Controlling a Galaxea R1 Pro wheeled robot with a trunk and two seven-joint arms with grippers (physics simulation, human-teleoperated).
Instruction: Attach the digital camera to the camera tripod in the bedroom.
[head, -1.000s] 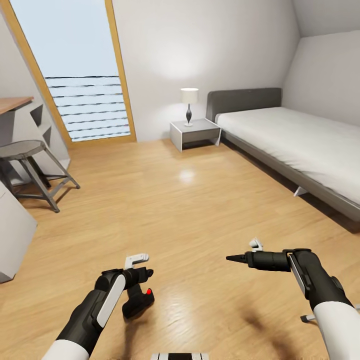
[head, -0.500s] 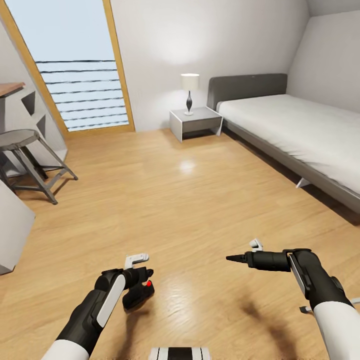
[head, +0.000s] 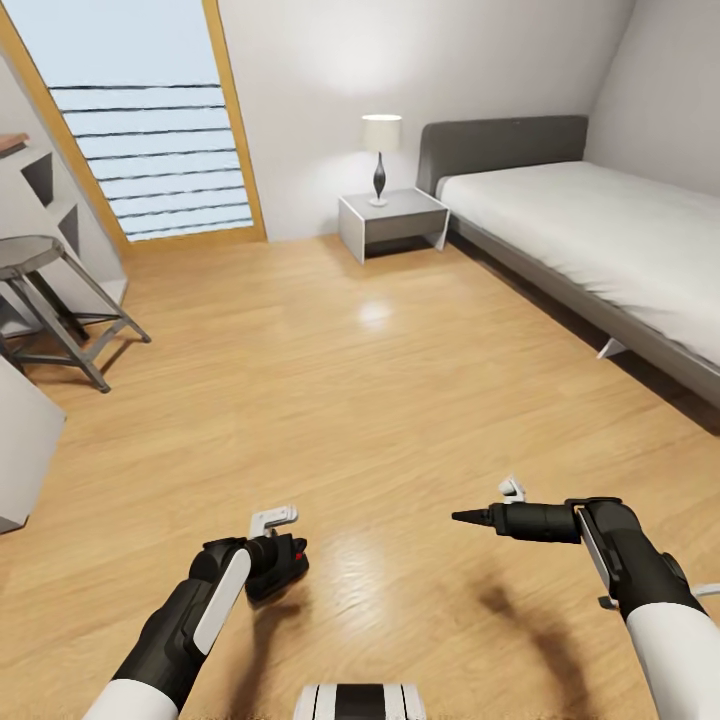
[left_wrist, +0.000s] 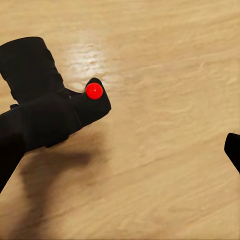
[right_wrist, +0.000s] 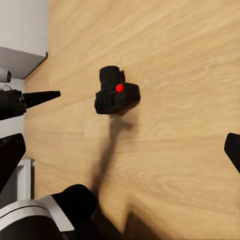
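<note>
Light wood bedroom floor (head: 380, 380) ahead; left gripper (head: 275, 555) jaws are open above the small boxy black digital camera (head: 283, 562), not held; right gripper (head: 470, 517) jaws look wide open, empty

Both black-and-white arms reach forward low; the left claw (head: 272, 553) is open and empty above the small black boxy digital camera (head: 280, 566), the right claw (head: 470, 517) is wide open, empty.
</note>
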